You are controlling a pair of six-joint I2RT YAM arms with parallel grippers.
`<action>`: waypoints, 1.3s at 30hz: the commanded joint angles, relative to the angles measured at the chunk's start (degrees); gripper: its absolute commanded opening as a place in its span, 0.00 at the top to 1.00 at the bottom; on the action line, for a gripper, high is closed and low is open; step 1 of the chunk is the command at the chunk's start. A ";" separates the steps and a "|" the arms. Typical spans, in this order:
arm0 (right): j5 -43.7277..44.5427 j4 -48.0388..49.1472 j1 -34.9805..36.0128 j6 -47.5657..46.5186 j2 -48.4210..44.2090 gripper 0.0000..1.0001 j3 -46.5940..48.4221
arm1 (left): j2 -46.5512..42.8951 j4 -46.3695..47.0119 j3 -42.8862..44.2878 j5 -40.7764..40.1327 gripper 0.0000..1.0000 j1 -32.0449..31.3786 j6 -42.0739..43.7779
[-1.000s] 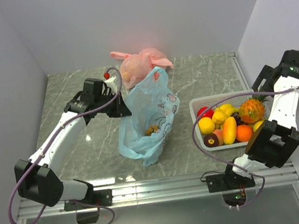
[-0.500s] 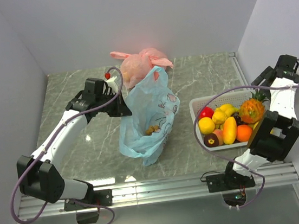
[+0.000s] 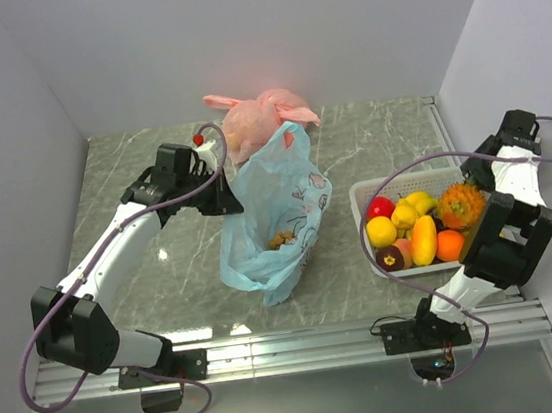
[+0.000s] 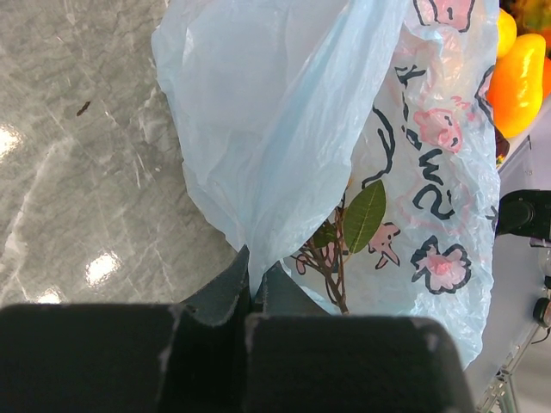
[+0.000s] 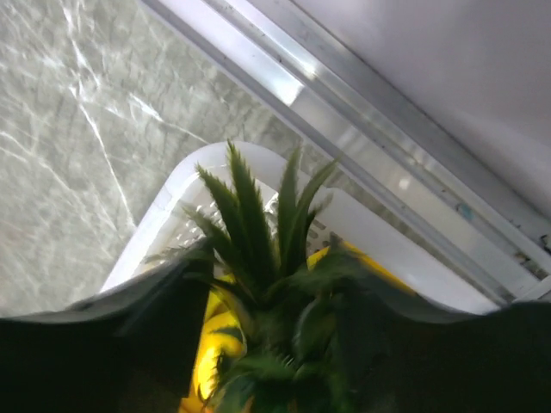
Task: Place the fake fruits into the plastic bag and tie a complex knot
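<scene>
The plastic bag (image 3: 279, 211) is light blue with pink and dark print and stands open mid-table. My left gripper (image 3: 224, 191) is shut on its upper left edge; the left wrist view shows the film (image 4: 344, 129) pinched between the fingertips (image 4: 255, 268). A leafy twig (image 4: 365, 215) lies inside the bag. The fake fruits fill a white basket (image 3: 363, 192), among them a red one (image 3: 380, 206), several yellow ones (image 3: 381, 231), an orange (image 3: 450, 245) and the pineapple (image 3: 464, 203). My right gripper (image 3: 487, 180) straddles the pineapple's green crown (image 5: 258, 232), a finger on either side.
A knotted pink-orange bag (image 3: 257, 118) sits behind the blue bag near the back wall. The basket rim (image 5: 172, 198) lies close to the table's right rail (image 5: 370, 112) and the right wall. Bare marble (image 3: 164, 281) stretches left of the bag.
The right arm has swung in and down over the basket, bringing its jaws round the pineapple crown and narrowing them. The left arm and the bag have stayed put.
</scene>
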 commanded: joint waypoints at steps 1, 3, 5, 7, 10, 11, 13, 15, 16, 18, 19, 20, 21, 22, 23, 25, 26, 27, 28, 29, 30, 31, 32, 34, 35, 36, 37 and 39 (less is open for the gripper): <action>-1.77 0.33 -0.19 -1.13 -1.56 0.54 0.11 | -0.23 1.90 0.90 1.44 1.00 0.33 -0.22; -2.23 -0.89 -0.19 -1.84 -2.53 0.60 1.60 | -0.14 1.99 0.99 1.61 1.00 0.33 -0.31; -3.63 -1.95 -0.19 -2.45 -4.28 0.70 2.48 | 0.04 1.99 1.08 1.62 0.99 0.42 -0.31; -5.99 -2.05 -0.19 -2.98 -6.21 0.88 3.36 | 0.04 1.81 1.25 1.70 1.00 0.42 -0.31; -9.78 -0.82 -0.10 -3.94 -10.61 1.00 3.71 | 0.04 1.72 1.17 1.70 1.00 0.42 -0.22; -11.62 -0.12 0.08 -4.38 -12.62 1.00 3.80 | 0.04 1.64 1.25 1.70 1.00 0.42 -0.22; -14.09 0.76 0.34 -5.18 -14.56 1.00 4.06 | -0.05 1.63 1.25 1.79 1.00 0.51 -0.22; -18.28 1.91 0.69 -6.05 -17.72 1.00 4.24 | -0.14 1.72 1.17 1.88 1.00 0.51 -0.48; -19.36 2.43 1.21 -6.15 -18.87 1.00 4.24 | -0.14 1.81 1.08 2.23 1.00 0.51 -0.48; -25.39 5.15 2.09 -6.15 -23.26 1.00 3.98 | 0.04 2.07 0.90 2.41 1.00 0.60 -0.92; -26.30 6.55 4.01 -5.71 -25.02 1.00 3.37 | 0.04 2.16 0.90 2.76 1.00 0.68 -1.01; -27.79 10.05 4.99 -4.92 -28.34 1.00 2.93 | 0.12 2.08 0.90 3.02 1.00 0.60 -1.01; -29.81 12.08 6.65 -4.48 -30.11 1.00 2.58 | 0.30 1.99 1.08 3.20 1.00 0.60 -0.92; -29.74 14.28 9.10 -4.04 -31.78 1.00 1.62 | 0.47 1.90 1.34 3.55 1.00 0.60 -0.84; -29.48 16.56 14.35 -3.25 -33.45 1.00 1.00 | 0.82 1.55 1.60 4.16 1.00 0.60 -0.49; -29.13 25.70 20.26 -1.76 -37.41 1.00 -1.55 | 1.18 1.02 2.48 4.95 1.00 0.60 -0.40; -29.21 31.73 25.95 -0.01 -38.56 1.00 -2.34 | 1.44 1.11 2.48 5.74 1.00 0.60 -0.40; -29.56 34.32 28.70 0.44 -38.66 1.00 -2.96 | 1.53 1.37 2.57 6.27 1.00 0.60 -0.48; -29.82 35.47 31.43 0.71 -38.48 1.00 -2.96 | 1.62 1.37 2.57 6.80 1.00 0.60 -0.48; -29.83 39.66 34.93 0.62 -37.26 1.00 -2.70 | 1.88 1.46 2.57 7.50 1.00 0.60 -0.74; -29.91 40.92 40.36 0.10 -36.55 1.00 -2.18 | 1.97 1.63 2.48 8.38 0.99 0.60 -0.83; -29.65 42.15 43.38 -1.21 -35.76 1.00 -2.00 | 2.14 1.90 2.48 8.64 0.99 0.60 -1.01; -29.39 44.51 46.02 -1.75 -34.10 1.00 -1.91 | 2.23 2.07 2.40 8.91 0.99 0.60 -1.10; -29.56 46.98 52.88 -3.24 -32.34 1.00 -2.43 | 2.41 2.07 2.48 10.40 1.00 0.86 -1.27; -29.48 49.61 54.81 -5.51 -30.59 1.00 -2.96 | 2.50 2.07 2.57 11.10 1.00 1.03 -1.45; -29.13 50.94 57.36 -7.10 -29.79 1.00 -4.36 | 2.58 2.16 2.66 12.07 1.00 1.04 -1.54; -28.86 52.26 61.04 -10.77 -29.00 1.00 -5.24 | 2.59 2.08 2.75 12.42 1.00 1.21 -1.54; -27.81 57.35 64.49 -15.26 -27.23 1.00 -9.35 | 2.85 1.99 3.10 13.48 1.00 1.39 -1.63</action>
